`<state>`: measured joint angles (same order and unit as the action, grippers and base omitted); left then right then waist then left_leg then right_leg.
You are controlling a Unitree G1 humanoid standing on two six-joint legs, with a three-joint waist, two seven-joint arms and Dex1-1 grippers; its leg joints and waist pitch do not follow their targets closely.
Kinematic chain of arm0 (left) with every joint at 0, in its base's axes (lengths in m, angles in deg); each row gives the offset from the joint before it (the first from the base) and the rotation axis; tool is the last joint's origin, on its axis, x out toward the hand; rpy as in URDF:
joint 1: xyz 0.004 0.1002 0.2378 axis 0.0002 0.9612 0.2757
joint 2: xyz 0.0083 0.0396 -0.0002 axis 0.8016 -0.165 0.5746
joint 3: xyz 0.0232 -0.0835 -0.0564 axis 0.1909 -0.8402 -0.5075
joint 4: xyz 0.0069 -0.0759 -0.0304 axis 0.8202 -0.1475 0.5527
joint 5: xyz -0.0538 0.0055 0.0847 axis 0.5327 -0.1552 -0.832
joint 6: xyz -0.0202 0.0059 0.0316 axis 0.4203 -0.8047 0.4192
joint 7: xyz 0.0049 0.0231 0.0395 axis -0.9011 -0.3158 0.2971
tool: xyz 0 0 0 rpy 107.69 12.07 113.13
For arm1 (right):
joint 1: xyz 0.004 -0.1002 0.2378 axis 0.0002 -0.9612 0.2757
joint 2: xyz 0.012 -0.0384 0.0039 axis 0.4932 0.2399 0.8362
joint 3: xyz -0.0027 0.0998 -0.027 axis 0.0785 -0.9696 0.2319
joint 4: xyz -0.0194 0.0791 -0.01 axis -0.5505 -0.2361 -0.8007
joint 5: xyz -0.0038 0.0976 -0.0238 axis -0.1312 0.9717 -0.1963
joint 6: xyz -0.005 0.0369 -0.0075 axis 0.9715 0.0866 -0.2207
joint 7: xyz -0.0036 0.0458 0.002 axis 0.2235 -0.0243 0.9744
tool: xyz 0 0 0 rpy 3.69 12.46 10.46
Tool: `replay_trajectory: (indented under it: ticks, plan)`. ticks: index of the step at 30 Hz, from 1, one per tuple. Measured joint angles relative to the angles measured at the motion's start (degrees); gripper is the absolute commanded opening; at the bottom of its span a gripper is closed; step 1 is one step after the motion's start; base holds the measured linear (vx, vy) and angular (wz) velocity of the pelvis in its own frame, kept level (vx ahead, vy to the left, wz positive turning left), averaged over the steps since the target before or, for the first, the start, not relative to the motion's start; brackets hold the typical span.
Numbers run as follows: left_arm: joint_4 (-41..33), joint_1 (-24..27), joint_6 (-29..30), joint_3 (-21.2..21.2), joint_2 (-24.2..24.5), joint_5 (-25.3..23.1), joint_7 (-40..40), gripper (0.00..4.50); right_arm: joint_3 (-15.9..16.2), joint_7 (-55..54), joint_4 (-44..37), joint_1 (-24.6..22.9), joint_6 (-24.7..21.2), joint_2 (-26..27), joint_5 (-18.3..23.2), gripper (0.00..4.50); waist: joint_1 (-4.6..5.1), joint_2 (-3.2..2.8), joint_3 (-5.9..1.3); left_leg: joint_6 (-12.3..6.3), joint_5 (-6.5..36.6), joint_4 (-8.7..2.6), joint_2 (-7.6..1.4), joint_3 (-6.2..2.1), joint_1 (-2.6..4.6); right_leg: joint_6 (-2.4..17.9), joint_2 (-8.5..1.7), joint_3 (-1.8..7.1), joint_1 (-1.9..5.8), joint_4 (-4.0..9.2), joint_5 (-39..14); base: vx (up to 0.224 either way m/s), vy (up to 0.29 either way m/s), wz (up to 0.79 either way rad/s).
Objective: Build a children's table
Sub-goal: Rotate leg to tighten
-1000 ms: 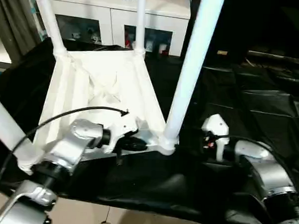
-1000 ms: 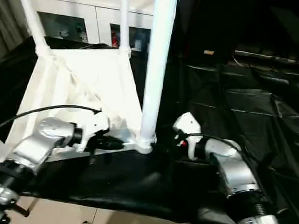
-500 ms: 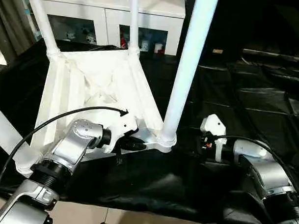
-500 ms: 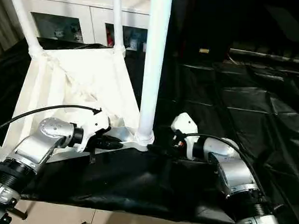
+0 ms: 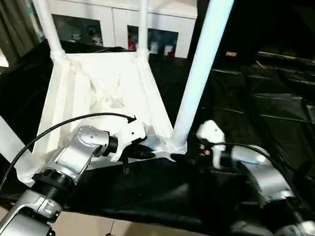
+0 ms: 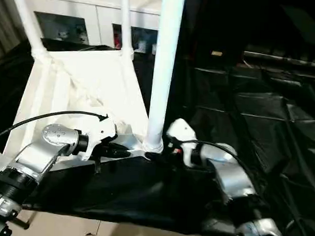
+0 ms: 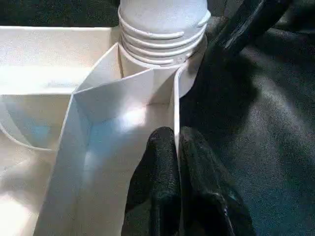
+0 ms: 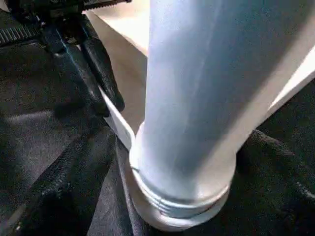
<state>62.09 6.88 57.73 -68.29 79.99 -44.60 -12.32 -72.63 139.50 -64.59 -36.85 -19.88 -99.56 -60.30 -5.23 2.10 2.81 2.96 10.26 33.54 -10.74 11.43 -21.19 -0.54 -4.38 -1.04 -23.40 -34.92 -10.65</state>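
Tabletop (image 5: 96,90) of the children's table lies upside down on a desk covered with black sheeting (image 5: 261,116), its ribbed white underside facing up. Four white tubular legs stand up from its corner sockets: two far legs (image 5: 143,21) near the white glass-door cabinet (image 5: 119,23), one at the near left corner (image 5: 4,136), and the near right leg (image 5: 200,73) rising tall out of its socket (image 5: 177,147).

The left gripper (image 5: 141,151) reaches in from the near side to the tabletop's near edge, just left of that socket. In the left wrist view its black fingers (image 7: 162,177) are pressed together on the thin white side wall (image 7: 176,118) of the tabletop, one finger on each side of it, so the jaws are closed on the tabletop's rim. The threaded base of the near right leg (image 7: 162,29) sits directly beyond the fingertips.

The right gripper (image 5: 190,156) lies low on the black sheeting, just right of the same socket, with its white housing (image 5: 210,133) above. Its jaws stand wide apart and hold nothing; the right wrist view looks straight at the near right leg's base (image 8: 192,147), very close, with the left gripper's fingers (image 8: 101,69) visible beyond on the tabletop's edge.
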Motion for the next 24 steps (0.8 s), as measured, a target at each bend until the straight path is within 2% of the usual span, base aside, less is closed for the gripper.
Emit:
replay_trajectory:
  ticks: [7, 9, 12, 13, 16, 19, 24]
  plan:
    - [-0.1, 0.1, 0.0, 0.0, 0.1, 0.0, 0.0, 0.09, -0.1, -0.1, 3.1, 1.4, 1.7, 0.7, -0.5, 4.05, 0.08, 0.09, 0.05, 0.00, 0.0, 0.01, 0.00, 0.00, 0.02, 0.0, 0.00, 0.00, 0.00, -0.02, 0.0, 0.000, 0.000, 0.00]
    - [-0.2, 0.1, 0.0, 0.0, 0.1, 0.0, 0.0, 0.00, -0.1, -0.1, 3.5, 1.4, 1.8, 0.7, -0.5, 3.76, 0.07, 0.11, 0.06, 0.00, 0.0, 0.01, 0.00, 0.00, 0.02, 0.0, 0.00, 0.00, 0.00, -0.02, 0.0, 0.000, 0.000, 0.00]
    - [-0.2, 0.1, 0.0, 0.0, 0.2, 0.0, 0.0, 0.00, -0.1, 0.0, 3.7, 1.4, 2.2, 0.7, -0.5, 3.69, 0.09, 0.13, 0.08, 0.00, 0.0, 0.01, 0.00, 0.00, 0.03, 0.0, 0.00, 0.00, 0.00, -0.03, 0.0, 0.000, 0.000, 0.00]
    - [-0.2, 0.1, 0.0, 0.0, 0.2, -0.1, 0.0, 0.00, -0.1, 0.1, 3.8, 1.4, 2.4, 0.8, -0.5, 3.46, 0.09, 0.14, 0.08, 0.00, 0.0, 0.02, 0.00, 0.00, 0.03, 0.0, 0.00, 0.00, 0.00, -0.03, 0.0, 0.000, 0.000, 0.00]
    - [-0.2, 0.1, 0.0, 0.0, 0.2, -0.1, 0.0, 0.00, -0.3, 0.1, 4.3, 1.5, 2.8, 0.9, -0.5, 3.34, 0.09, 0.14, 0.08, 0.00, 0.0, 0.02, 0.00, 0.00, 0.03, 0.0, 0.00, 0.00, 0.00, -0.03, 0.0, 0.000, 0.000, 0.00]
    - [-0.2, 0.1, 0.0, 0.0, 0.2, -0.1, 0.0, 0.00, -0.6, 0.1, 4.6, 1.5, 3.0, 1.2, -0.5, 3.01, 0.09, 0.14, 0.08, 0.00, 0.0, 0.02, 0.00, 0.00, 0.03, 0.0, 0.00, 0.00, 0.00, -0.04, 0.0, 0.000, 0.000, 0.00]
    - [-0.2, 0.1, 0.0, 0.0, 0.4, 0.0, 0.0, 0.00, -0.7, 0.1, 5.4, 1.7, 3.6, 1.5, -0.3, 2.78, 0.15, 0.17, 0.09, 0.00, 0.0, 0.03, -0.01, 0.00, 0.04, 0.0, 0.00, 0.00, 0.01, -0.05, 0.0, 0.000, 0.000, 0.00]
